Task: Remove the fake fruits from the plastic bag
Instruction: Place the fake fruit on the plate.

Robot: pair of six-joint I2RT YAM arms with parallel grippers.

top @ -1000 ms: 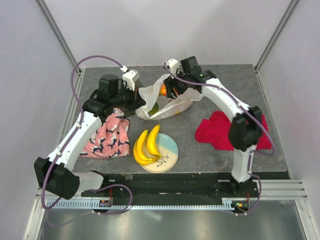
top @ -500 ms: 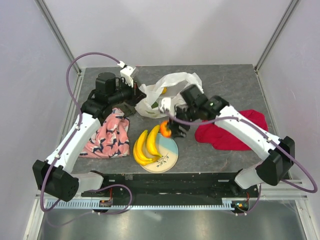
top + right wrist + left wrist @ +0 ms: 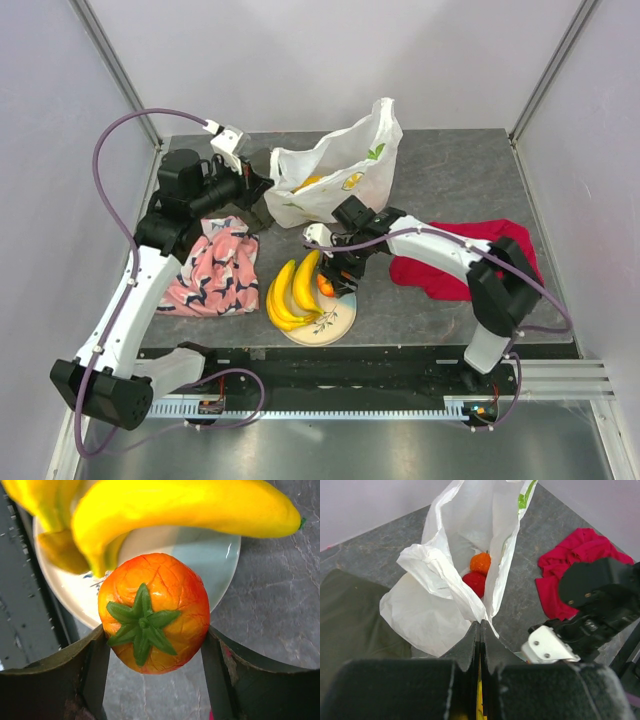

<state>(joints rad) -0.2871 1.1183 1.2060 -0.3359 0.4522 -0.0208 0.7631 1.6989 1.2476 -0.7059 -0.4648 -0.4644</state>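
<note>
The white plastic bag (image 3: 340, 165) stands raised at the back of the table, mouth open. My left gripper (image 3: 262, 190) is shut on its edge; the left wrist view shows the jaws closed on a fold of the bag (image 3: 435, 605). Inside it lie an orange ribbed fruit (image 3: 481, 562) and a red fruit (image 3: 475, 582). My right gripper (image 3: 335, 280) is shut on an orange ribbed fruit (image 3: 154, 612) with a green calyx, held just over the plate's rim (image 3: 215, 545). Three yellow bananas (image 3: 290, 290) lie on the plate (image 3: 340, 318).
A pink patterned cloth (image 3: 215, 265) lies left of the plate under my left arm. A red cloth (image 3: 455, 265) lies to the right under my right arm. A dark rail runs along the table's near edge. Cage posts stand at the back corners.
My right gripper carried the orange fruit from the bag's mouth down to the plate beside the bananas. My left gripper pulled left and up, and the bag now stands taller.
</note>
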